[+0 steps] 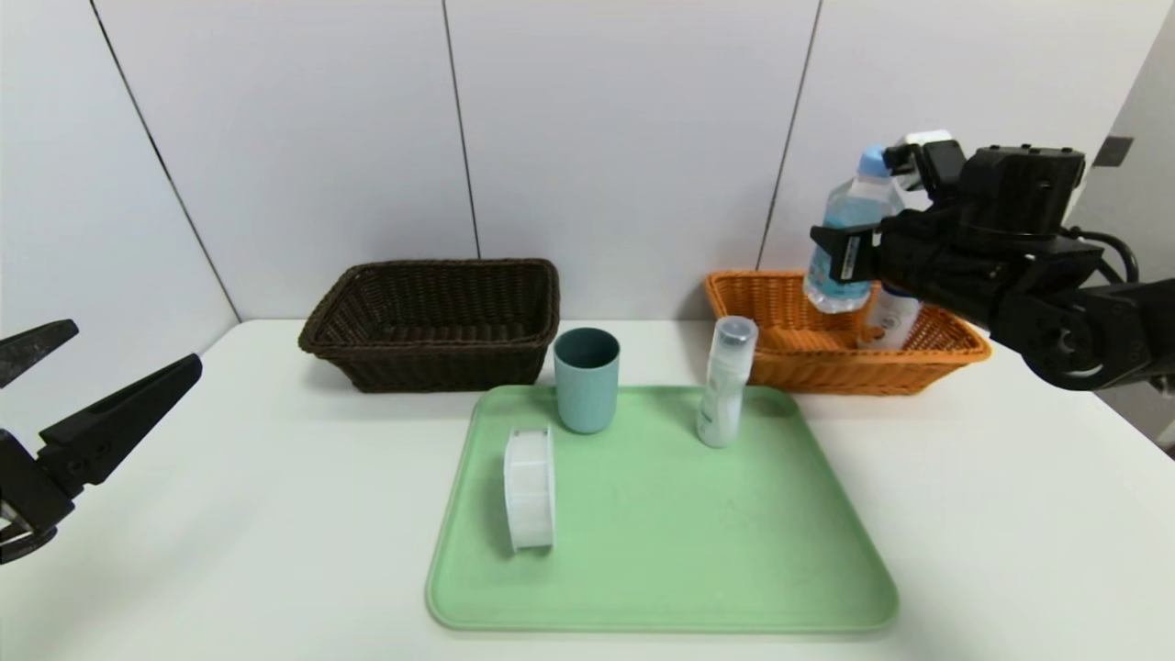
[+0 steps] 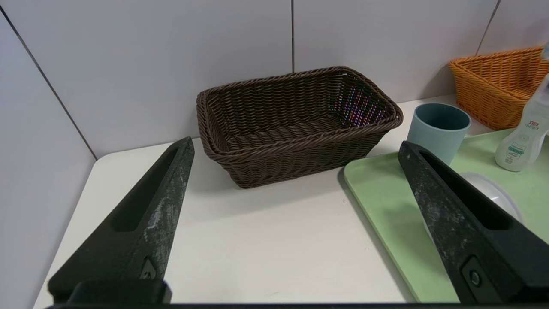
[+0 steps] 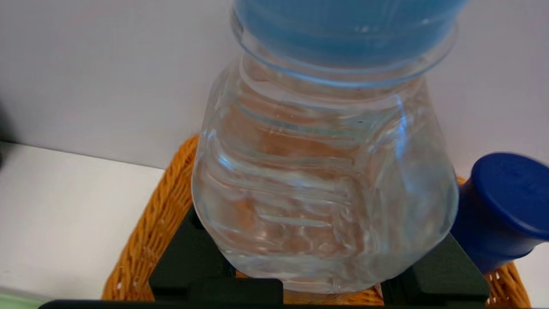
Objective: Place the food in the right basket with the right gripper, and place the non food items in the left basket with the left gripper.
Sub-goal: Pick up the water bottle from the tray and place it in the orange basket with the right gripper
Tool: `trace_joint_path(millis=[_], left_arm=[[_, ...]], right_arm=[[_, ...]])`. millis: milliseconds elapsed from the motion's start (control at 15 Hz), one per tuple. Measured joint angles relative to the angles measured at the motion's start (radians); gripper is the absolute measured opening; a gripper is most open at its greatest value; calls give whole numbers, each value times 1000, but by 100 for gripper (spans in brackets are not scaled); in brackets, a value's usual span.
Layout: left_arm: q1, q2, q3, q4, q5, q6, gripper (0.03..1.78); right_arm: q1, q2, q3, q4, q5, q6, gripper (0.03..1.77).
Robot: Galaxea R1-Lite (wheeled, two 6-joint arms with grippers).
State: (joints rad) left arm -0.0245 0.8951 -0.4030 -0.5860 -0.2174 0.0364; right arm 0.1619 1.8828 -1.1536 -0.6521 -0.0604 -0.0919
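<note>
Reaching in from the far left edge of the white desk (image 1: 229, 514), the left gripper (image 1: 115, 365) hovers with its two black fingers (image 2: 150, 214) spread wide and nothing between them, pointing toward the rectangular dark brown woven wicker basket (image 1: 431, 321), which stands against the back wall with nothing visible inside. Just right of that basket, a pale green plastic tray (image 1: 661, 514) lies on the desk and carries three things: a flat round white plastic case (image 1: 530, 488) standing on its edge near the tray's left side, a plain teal-grey plastic cup (image 1: 587, 378) upright at the back edge, and a slim small white bottle with a clear cap (image 1: 726, 381) upright farther right. Behind the tray's right corner sits the rectangular orange woven wicker basket (image 1: 780, 321), with a taller white bottle with a navy cap (image 3: 506, 206) standing in it. Above that orange basket, the right gripper (image 1: 849, 252) has its black fingers (image 3: 188, 257) closed around the body of a clear water bottle with a light-blue cap and blue label (image 1: 849, 229), held upright in the air with its base just over the basket's interior, beside the white bottle.
</note>
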Motion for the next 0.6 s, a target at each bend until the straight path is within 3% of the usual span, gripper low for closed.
trace_joint_path(millis=[333, 600], left_arm=[[0, 53, -10, -31, 2, -31, 169], [0, 89, -4, -65, 2, -35, 169]], right_arm=[[-1, 87, -4, -88, -51, 1, 84], [1, 152, -5, -143, -64, 1, 84]])
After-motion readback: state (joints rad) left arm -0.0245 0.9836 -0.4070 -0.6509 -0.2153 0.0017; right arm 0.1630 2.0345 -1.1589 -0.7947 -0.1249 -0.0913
